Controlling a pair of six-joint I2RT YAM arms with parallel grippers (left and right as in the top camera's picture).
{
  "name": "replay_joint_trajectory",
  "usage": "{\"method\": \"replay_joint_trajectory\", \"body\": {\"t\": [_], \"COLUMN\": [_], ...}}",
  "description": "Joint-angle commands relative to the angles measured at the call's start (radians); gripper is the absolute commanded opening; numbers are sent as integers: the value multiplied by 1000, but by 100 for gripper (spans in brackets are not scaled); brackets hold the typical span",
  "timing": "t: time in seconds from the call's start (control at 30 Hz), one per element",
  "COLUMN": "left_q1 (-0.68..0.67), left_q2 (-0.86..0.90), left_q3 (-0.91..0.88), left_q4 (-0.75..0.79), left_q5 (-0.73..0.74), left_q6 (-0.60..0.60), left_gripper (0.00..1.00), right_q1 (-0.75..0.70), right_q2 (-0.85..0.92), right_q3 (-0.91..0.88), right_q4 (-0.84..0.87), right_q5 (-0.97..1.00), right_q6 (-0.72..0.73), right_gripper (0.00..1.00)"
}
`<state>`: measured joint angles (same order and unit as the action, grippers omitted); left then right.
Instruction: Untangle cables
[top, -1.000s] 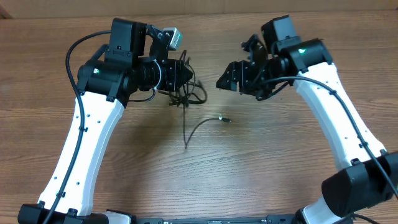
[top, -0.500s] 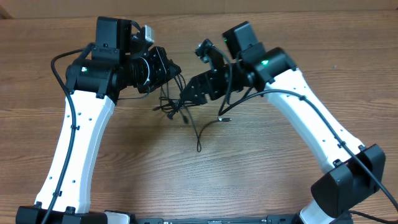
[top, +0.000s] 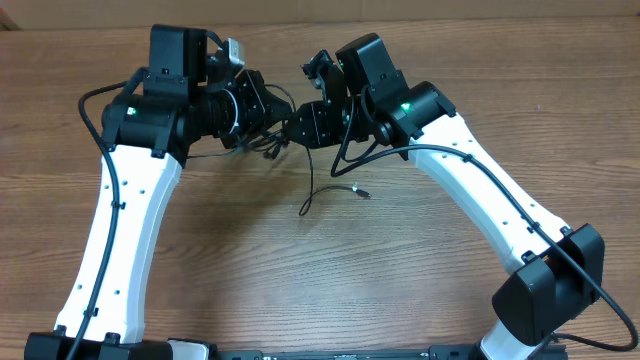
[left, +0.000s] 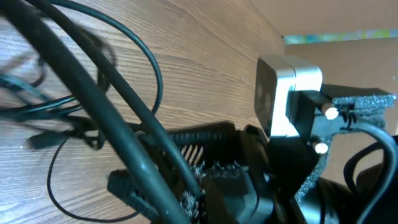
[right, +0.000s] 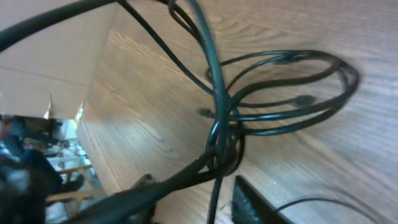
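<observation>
Cables (top: 268, 147) bunch in a dark tangle at the far middle of the wooden worktop (top: 400, 270), right where two white robot arms meet. From overhead, the left gripper (top: 278, 112) and the right gripper (top: 298, 124) face each other with their tips nearly touching, and the knot of thin black cords sits just beside and beneath them. One loose strand (top: 322, 193) curls away from the bundle toward the near side and lies flat on the wood, ending in a small silvery plug tip (top: 362, 192). In the right wrist view, several loops (right: 292, 93) fan out over the wood grain and draw together into a tight twist (right: 225, 134), with a brown cardboard wall (right: 50, 50) rising behind the worktop. In the left wrist view, blurred cords (left: 93, 87) cross the picture close to the lens, and the other arm's silver-white camera housing (left: 286, 93) looms just beyond them. The black bodies of both grippers overlap the tangle in every view, with the left one pressed together, pinching a cord, and the right one partly spread.
</observation>
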<state>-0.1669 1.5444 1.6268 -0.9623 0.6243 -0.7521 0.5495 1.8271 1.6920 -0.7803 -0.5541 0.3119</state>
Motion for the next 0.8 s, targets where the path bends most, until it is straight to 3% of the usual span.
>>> {"method": "replay_joint_trajectory", "body": {"t": [0.0, 0.17, 0.27, 0.33, 0.53, 0.57, 0.6, 0.77], "left_q1": [-10, 19, 24, 24, 24, 24, 24, 24], "left_q2": [-35, -35, -35, -35, -35, -35, -35, -35], "left_q3": [25, 25, 25, 25, 25, 25, 25, 25], "left_q4": [-13, -13, -13, -6, -5, 0, 19, -6], "left_q5": [112, 136, 125, 68, -30, -13, 49, 137], "left_q6": [31, 2, -102, -173, -194, -119, 39, 369], "left_gripper": [4, 4, 5, 4, 4, 4, 4, 4], "right_q1": [-5, -52, -73, -74, -127, -127, -127, -127], "right_q2": [16, 15, 15, 13, -46, -46, -46, -45], "right_q3": [9, 9, 9, 10, 11, 11, 11, 11], "right_q4": [28, 15, 11, -32, -232, -262, -296, -307], "right_q5": [130, 134, -34, -43, -95, -74, 9, 61], "right_q6": [64, 66, -7, -55, -105, -104, -72, -20], "right_gripper": [52, 68, 68, 68, 64, 61, 58, 58]}}
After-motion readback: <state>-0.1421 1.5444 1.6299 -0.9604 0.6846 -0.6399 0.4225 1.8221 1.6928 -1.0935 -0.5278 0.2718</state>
